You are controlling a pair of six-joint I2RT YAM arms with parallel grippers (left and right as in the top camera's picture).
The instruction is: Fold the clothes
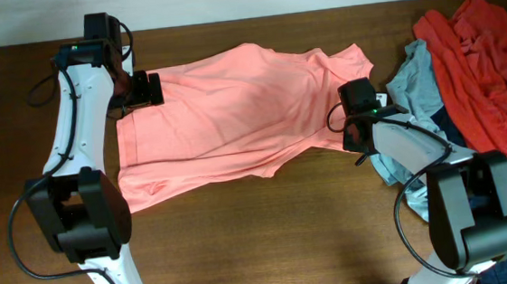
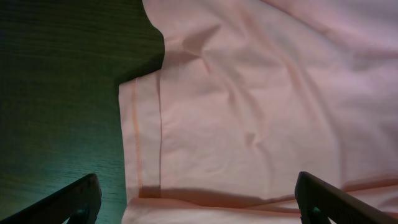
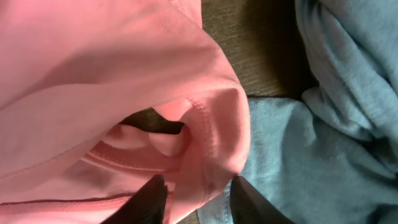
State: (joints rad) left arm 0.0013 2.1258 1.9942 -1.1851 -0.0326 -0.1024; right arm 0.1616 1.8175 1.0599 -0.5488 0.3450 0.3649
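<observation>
Right gripper (image 3: 199, 202) is closing on a rolled fold of the salmon-pink shirt (image 3: 93, 74). Its jaws are partway closed, with cloth filling the gap and the stitched hem bulging up between the two dark fingers (image 3: 152, 202). Just beside that fold a pale grey-blue garment (image 3: 323, 143) is touching the pink fabric, and a strip of brown wooden table (image 3: 261, 50) is showing above them. You're only getting that detail from the right wrist camera; from overhead the arm is hiding the fold.

Left gripper (image 2: 205, 208) is hanging wide open over the shirt's opposite end with nothing in it, one finger over bare table and the other over pink cloth. Its camera is picking up the double-stitched edge and soft wrinkles running across the fabric.

From overhead, the shirt is lying spread and mostly flat across the middle of the table, between both grippers. Past the right gripper, the grey-blue piece is sitting in a heap with a deeper red garment (image 1: 482, 51) and a bit of navy cloth (image 1: 452, 131) at the table's right end.
</observation>
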